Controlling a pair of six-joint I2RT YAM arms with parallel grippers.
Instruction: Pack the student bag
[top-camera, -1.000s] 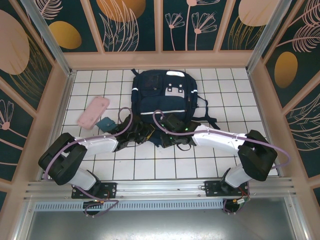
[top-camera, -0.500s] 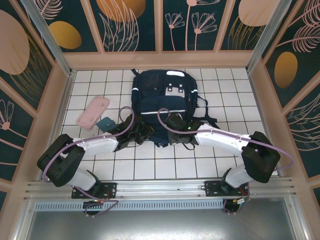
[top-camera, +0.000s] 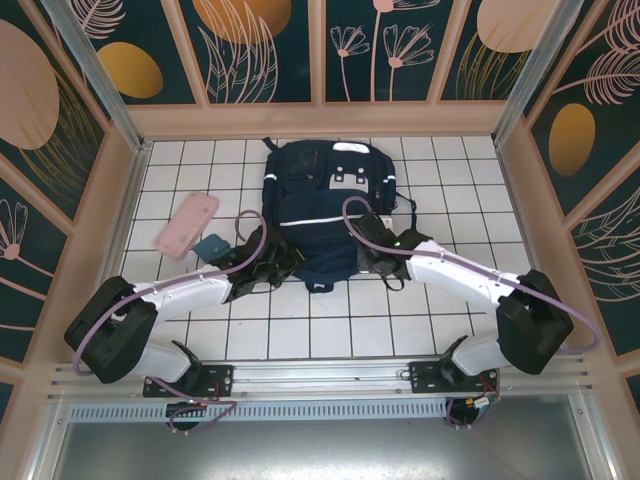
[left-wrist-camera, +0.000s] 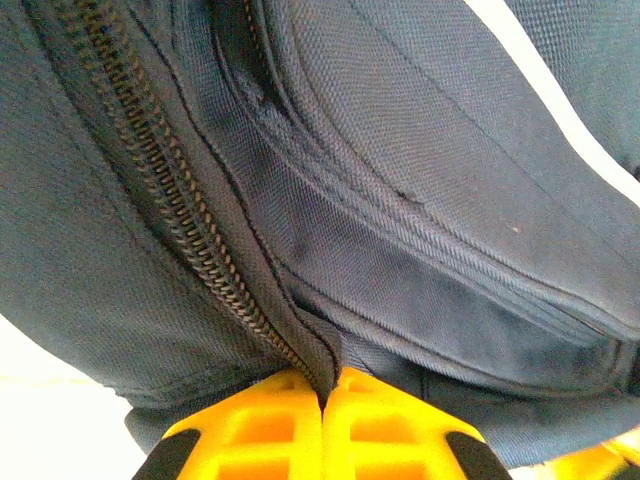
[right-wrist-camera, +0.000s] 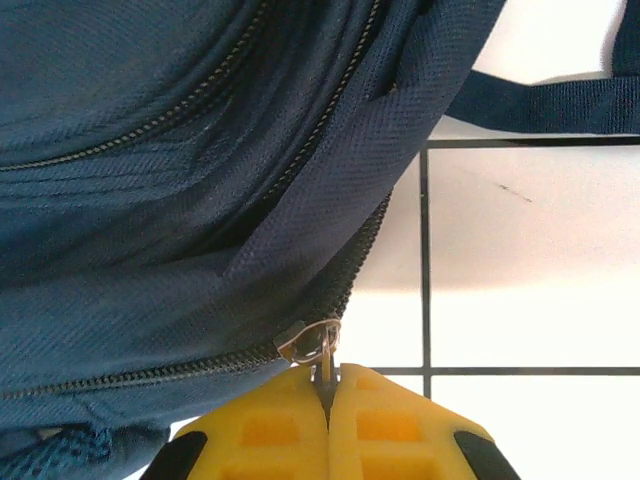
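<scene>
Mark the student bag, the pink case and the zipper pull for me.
student bag (top-camera: 310, 195): top external view, front panel above the white stripe.
pink case (top-camera: 187, 222): top external view, its middle.
zipper pull (right-wrist-camera: 318, 345): right wrist view, metal loop above the fingertips.

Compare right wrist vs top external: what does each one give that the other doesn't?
Right wrist: the right gripper shut on the metal zipper pull, with the zipper teeth along the bag seen close up.
Top external: the bag's full outline and white stripe, the left gripper at its lower left corner, and a pink case and a small teal item on the tiles to the left.
Both: the navy bag, a dark strap, the white tiled table.
</scene>
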